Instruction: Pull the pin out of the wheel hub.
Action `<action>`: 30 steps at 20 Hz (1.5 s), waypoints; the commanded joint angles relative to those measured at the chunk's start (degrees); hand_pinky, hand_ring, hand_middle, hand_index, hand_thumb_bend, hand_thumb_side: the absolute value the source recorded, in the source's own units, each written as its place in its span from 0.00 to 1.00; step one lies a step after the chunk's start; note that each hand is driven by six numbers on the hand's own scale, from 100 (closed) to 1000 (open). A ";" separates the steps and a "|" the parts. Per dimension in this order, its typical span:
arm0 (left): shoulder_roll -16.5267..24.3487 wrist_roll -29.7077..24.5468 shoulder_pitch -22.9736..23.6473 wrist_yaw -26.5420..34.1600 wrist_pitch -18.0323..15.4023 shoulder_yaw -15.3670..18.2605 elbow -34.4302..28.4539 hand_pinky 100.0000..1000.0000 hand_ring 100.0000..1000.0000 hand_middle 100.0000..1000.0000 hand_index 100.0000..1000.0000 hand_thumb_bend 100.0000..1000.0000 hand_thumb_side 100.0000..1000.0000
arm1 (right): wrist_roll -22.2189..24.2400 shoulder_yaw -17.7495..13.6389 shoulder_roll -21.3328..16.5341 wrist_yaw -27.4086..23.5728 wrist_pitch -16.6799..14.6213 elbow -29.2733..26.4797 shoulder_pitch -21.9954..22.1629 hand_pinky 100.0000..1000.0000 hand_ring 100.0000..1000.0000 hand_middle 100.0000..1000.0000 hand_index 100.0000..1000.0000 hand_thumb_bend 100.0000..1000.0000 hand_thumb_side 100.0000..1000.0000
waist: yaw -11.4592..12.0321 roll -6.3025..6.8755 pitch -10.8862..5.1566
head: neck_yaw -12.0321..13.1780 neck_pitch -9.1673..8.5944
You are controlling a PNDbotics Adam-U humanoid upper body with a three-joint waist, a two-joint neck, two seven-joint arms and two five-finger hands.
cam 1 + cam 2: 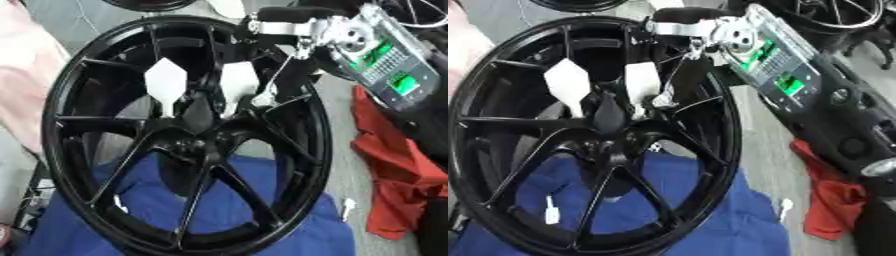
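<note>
A large black spoked wheel hub (188, 135) stands tilted on a blue cloth and fills most of both views. Two white flat-headed pins stick out near its centre, one on the left (165, 82) and one on the right (238, 82). The smaller white piece (263, 99) just right of them is my right hand's fingertip. My right hand (289, 22) comes in from the upper right and sits at the rim's top edge above the right pin. Its wrist shows a silver frame and a green circuit board (385, 62). The hand's fingers reach down to the right pin in front of the spokes. My left hand shows in neither view.
A blue cloth (262, 220) lies under the wheel, with a small white item (550, 212) on it. A red cloth (394, 165) lies to the right, with another white bit (347, 206) beside it. Pink fabric (22, 75) is on the left. Other black wheels (837, 12) stand behind.
</note>
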 commanded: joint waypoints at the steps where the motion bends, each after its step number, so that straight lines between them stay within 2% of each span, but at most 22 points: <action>1: 1.30 0.27 -0.52 0.28 -0.03 0.94 -0.54 0.71 0.58 0.58 0.77 0.00 0.59 | -0.71 -0.64 -2.22 -0.42 -0.20 -0.15 -1.53 0.73 0.52 0.25 0.42 0.18 0.00 | -0.16 0.98 -1.84 | 0.13 -0.99; 7: 1.24 0.24 -0.64 0.86 0.11 1.12 -0.54 0.72 0.58 0.58 0.77 0.00 0.59 | -0.86 -0.48 -2.98 -0.95 -0.44 0.39 -2.12 0.73 0.51 0.24 0.41 0.20 0.00 | -0.28 1.38 -2.87 | 0.14 -1.74; 8: 1.22 0.26 -0.64 0.96 0.12 1.15 -0.54 0.72 0.58 0.58 0.77 0.00 0.61 | -0.90 -0.49 -2.97 -0.98 -0.38 0.62 -2.34 0.74 0.51 0.24 0.41 0.16 0.00 | -0.30 1.46 -3.06 | 0.12 -1.84; 9: 1.18 0.27 -0.64 1.07 0.14 1.17 -0.54 0.72 0.58 0.58 0.77 0.00 0.59 | -0.95 -0.46 -2.84 -0.95 -0.34 0.96 -2.65 0.74 0.51 0.24 0.41 0.20 0.00 | -0.32 1.54 -3.22 | 0.09 -1.92; 20: 0.77 0.17 -0.74 2.00 0.35 1.38 -0.54 0.72 0.58 0.58 0.77 0.00 0.59 | -2.71 -0.96 -2.14 -2.02 -0.69 5.30 -5.21 0.73 0.49 0.23 0.40 0.19 0.00 | -0.42 2.51 -4.96 | -1.38 -2.63; 21: 0.70 0.18 -0.77 2.14 0.43 1.39 -0.54 0.72 0.58 0.58 0.77 0.00 0.59 | -3.14 -1.25 -2.27 -2.29 -0.65 5.75 -5.36 0.72 0.48 0.23 0.40 0.19 0.00 | -0.42 2.60 -5.08 | -1.69 -2.76; 22: 0.63 0.19 -0.80 2.28 0.51 1.42 -0.54 0.72 0.58 0.58 0.77 0.00 0.60 | -3.62 -1.65 -2.41 -2.62 -0.55 6.34 -5.50 0.71 0.47 0.23 0.40 0.03 0.00 | -0.42 2.69 -5.19 | -2.01 -2.97; 23: 0.58 0.22 -0.85 2.39 0.58 1.47 -0.54 0.72 0.58 0.58 0.77 0.00 0.59 | -4.18 -2.13 -2.49 -2.97 -0.35 7.03 -5.61 0.70 0.47 0.23 0.40 0.18 0.00 | -0.41 2.78 -5.27 | -2.32 -3.18; 30: 0.22 1.12 -1.33 3.87 1.49 2.02 -0.54 0.72 0.58 0.58 0.77 0.00 0.59 | -7.62 -7.38 -4.35 -6.82 1.84 15.15 -6.96 0.61 0.42 0.22 0.40 0.14 0.00 | -0.52 3.26 -5.69 | -4.20 -3.23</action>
